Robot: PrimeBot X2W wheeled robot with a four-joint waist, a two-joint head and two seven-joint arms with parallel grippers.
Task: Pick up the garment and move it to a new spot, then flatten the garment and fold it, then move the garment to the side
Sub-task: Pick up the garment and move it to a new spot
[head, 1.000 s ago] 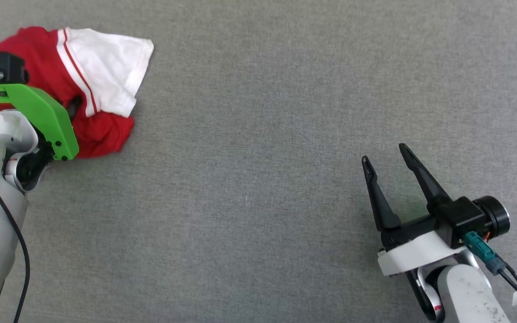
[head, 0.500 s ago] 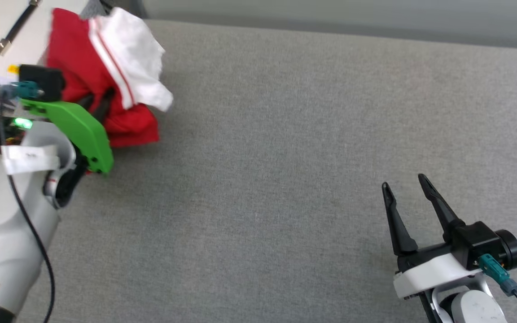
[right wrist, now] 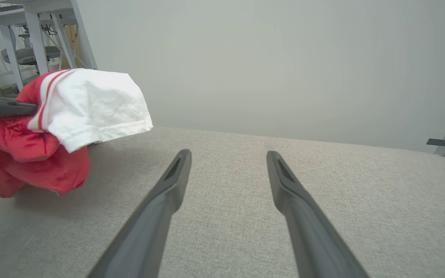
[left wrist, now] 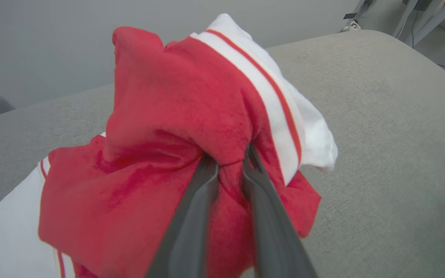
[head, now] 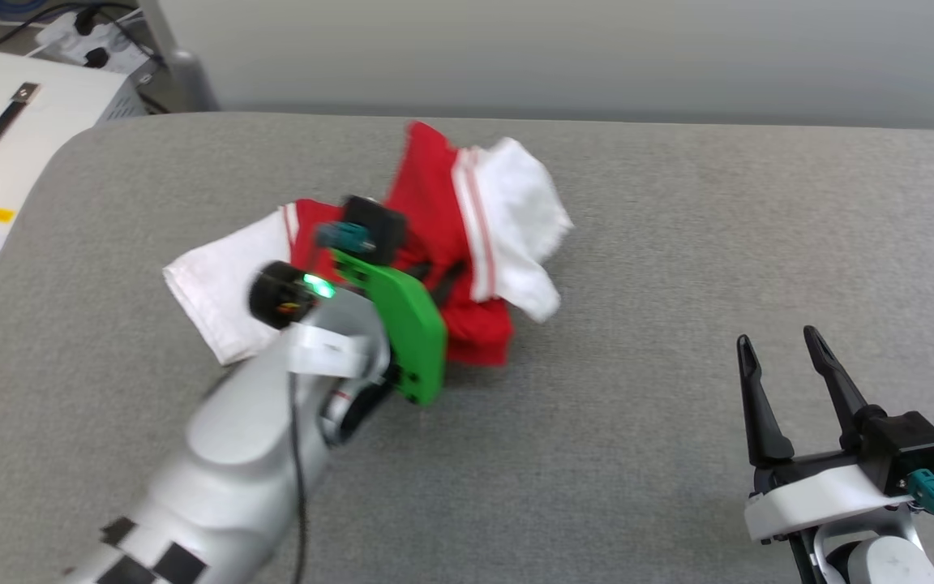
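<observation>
left wrist: left end effector pinches garment | head: white case far-left

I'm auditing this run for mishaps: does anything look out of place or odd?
Only the garment: it hangs bunched and crumpled from the left pincer, shut on its red fabric, one white sleeve lying on the grey table. Nothing looks torn or spilled.

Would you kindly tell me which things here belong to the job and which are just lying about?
Job: red jersey T-shirt, left hand gripping it, open right hand, grey padded table.
Lying about: white case with black handle, power strip.
</observation>
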